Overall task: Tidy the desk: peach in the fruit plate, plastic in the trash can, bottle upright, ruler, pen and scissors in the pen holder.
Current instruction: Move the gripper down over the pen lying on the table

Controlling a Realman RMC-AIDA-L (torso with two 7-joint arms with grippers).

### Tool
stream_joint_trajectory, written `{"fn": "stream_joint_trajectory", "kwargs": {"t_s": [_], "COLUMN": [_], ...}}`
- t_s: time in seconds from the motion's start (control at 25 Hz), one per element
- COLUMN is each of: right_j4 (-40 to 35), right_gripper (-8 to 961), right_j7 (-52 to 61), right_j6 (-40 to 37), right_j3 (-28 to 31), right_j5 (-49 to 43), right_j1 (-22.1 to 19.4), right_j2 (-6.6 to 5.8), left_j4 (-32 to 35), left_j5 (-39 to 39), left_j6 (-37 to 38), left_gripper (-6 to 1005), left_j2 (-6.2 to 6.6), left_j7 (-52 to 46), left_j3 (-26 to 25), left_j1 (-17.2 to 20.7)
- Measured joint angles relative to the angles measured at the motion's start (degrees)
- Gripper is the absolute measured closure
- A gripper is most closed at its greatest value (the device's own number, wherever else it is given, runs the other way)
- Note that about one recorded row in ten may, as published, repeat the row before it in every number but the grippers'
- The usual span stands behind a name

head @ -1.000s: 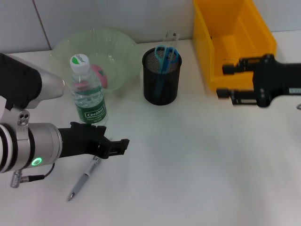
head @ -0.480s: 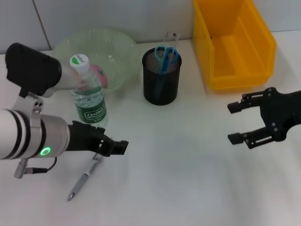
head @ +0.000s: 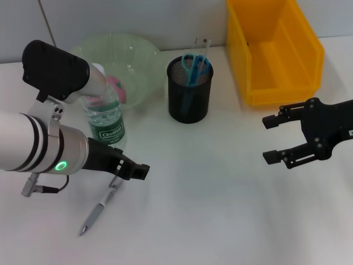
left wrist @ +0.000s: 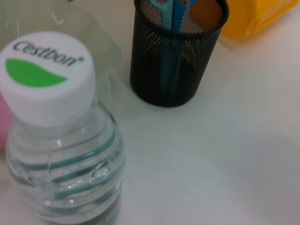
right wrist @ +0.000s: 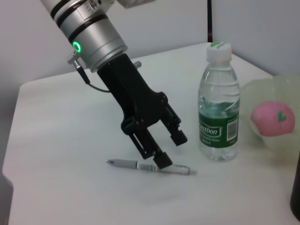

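Black mesh pen holder (head: 190,89): stands upright near the middle of the white desk (head: 220,210); blue-handled scissors (head: 194,65) and a clear plastic ruler (head: 199,45) stick up out of it.
Pale green translucent fruit plate (head: 118,63): a bowl-shaped dish at the back left, with the pink peach (head: 115,88) lying inside it.
Yellow plastic bin (head: 274,49): at the back right; the part of its inside that shows is bare.
Clear water bottle with white cap and green label (head: 103,118): upright, just in front of the fruit plate, its cap hidden behind the left arm in the head view.
Grey and silver pen (head: 99,210): lies flat on the desk in front of the bottle, not in the holder, its tip pointing toward the near edge.
Left gripper (head: 129,167): low over the pen's upper end, jaws spread open; the right wrist view shows both fingertips still above the pen, one in line with its barrel.
Right gripper (head: 273,139): hovers above the desk in front of the bin, jaws wide apart and holding nothing.
Left wrist view only: the bottle cap's green leaf mark and "Cestbon" print, and the mesh holder close behind.
Right wrist view only: the whole pen lying sideways beside the bottle.
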Motion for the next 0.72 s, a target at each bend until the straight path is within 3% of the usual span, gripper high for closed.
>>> {"fn": "stream_joint_trajectory", "kwargs": {"t_s": [0.52, 0.72], "right_j4": [3.65, 5.82], "right_gripper": [144, 143], "right_j7": [-1.88, -1.55], "right_j6": [3.75, 6.28], "right_j3": [0.16, 0.14], "right_j5": [-0.03, -0.72], "right_j1": [1.39, 3.08], "right_j2": [-0.13, -0.58], "left_j4": [-5.22, -13.58], "left_j5": [1.91, 4.32], "left_j6": [6.24, 7.42], "left_gripper": [298, 299], "left_j2": [0.17, 0.10], "left_j7": [-1.36, -1.53], "left_j3": [-3.24, -4.90], "left_j1": [-4.10, -8.76]}}
